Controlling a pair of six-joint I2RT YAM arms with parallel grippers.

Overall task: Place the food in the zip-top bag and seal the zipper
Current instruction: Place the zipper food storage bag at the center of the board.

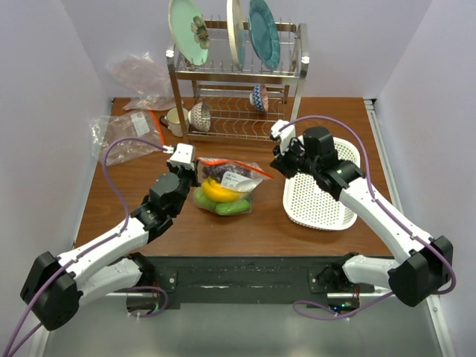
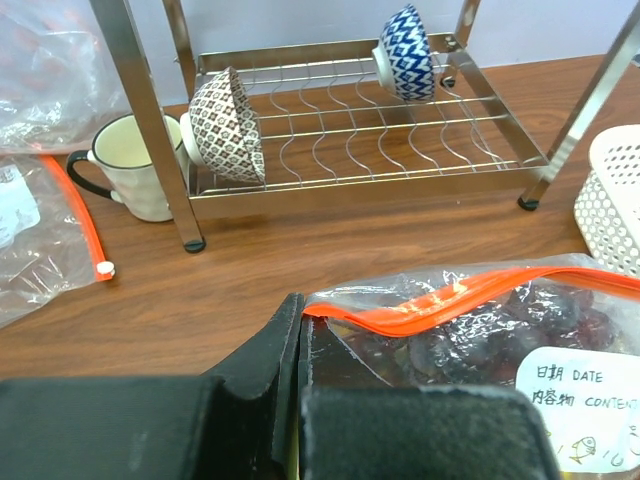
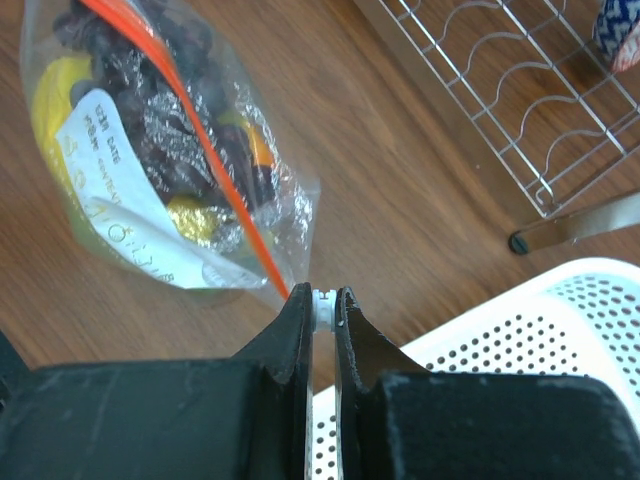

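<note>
Right gripper (image 3: 322, 305) was pinched on the white slider (image 3: 321, 299) at the zipper (image 2: 430, 300) end, left gripper (image 2: 298, 325) clamped shut on the corner of the mid-table zip-top bag (image 1: 223, 186), food (image 1: 216, 192) inside, so the seal looked nearly done!

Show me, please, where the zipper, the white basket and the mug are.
zipper (image 2: 440, 298): left wrist view, middle of the orange strip.
white basket (image 1: 316, 197): top view, its mesh wall.
mug (image 2: 140, 180): left wrist view, its cream side.
</note>
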